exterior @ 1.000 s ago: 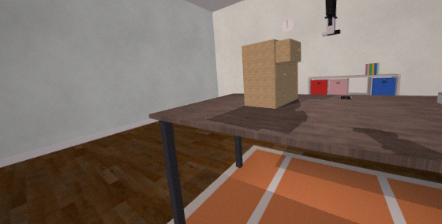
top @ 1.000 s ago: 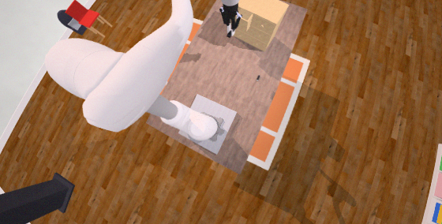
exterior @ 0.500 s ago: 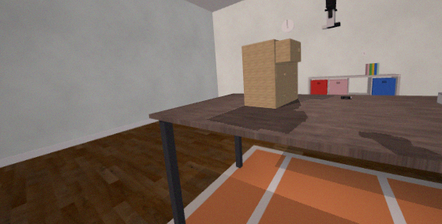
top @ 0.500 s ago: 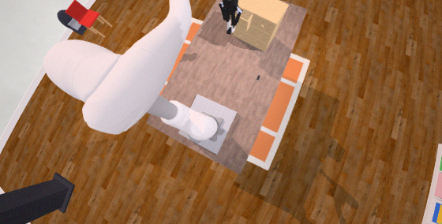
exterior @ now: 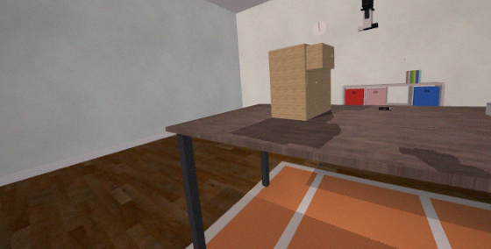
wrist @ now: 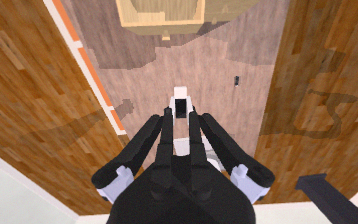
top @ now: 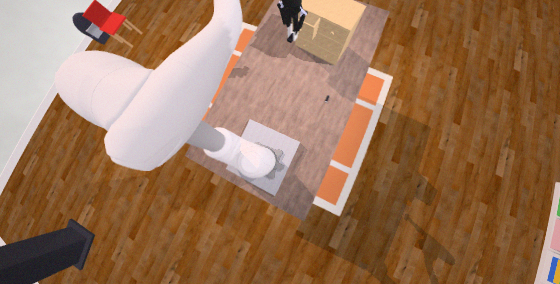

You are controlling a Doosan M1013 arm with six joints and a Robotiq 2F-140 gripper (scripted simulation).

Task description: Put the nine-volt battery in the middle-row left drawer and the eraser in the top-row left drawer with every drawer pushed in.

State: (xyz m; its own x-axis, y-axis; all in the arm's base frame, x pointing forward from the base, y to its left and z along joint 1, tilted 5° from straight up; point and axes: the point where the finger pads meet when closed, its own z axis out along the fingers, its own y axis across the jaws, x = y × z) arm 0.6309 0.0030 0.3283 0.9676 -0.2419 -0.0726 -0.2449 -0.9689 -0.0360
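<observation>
The small wooden chest (top: 331, 20) stands at the far end of the table and also shows in the side view (exterior: 300, 81). One top-row drawer (exterior: 320, 56) sticks out of its front; in the wrist view it shows open and empty at the top edge (wrist: 160, 12). My gripper (top: 291, 38) hangs high above the table in front of the chest, also seen in the side view (exterior: 367, 24). It is shut on a small white eraser (wrist: 181, 105), which pokes out past the fingertips. The nine-volt battery (top: 327, 98), small and dark, lies on the table to the right, also in the wrist view (wrist: 236, 80).
The arm's grey base plate (top: 265, 160) sits at the near end of the table. An orange rug (top: 357, 128) lies under the table. A red chair (top: 102, 20) stands off to the left and a shelf with coloured bins (exterior: 392, 96) by the wall.
</observation>
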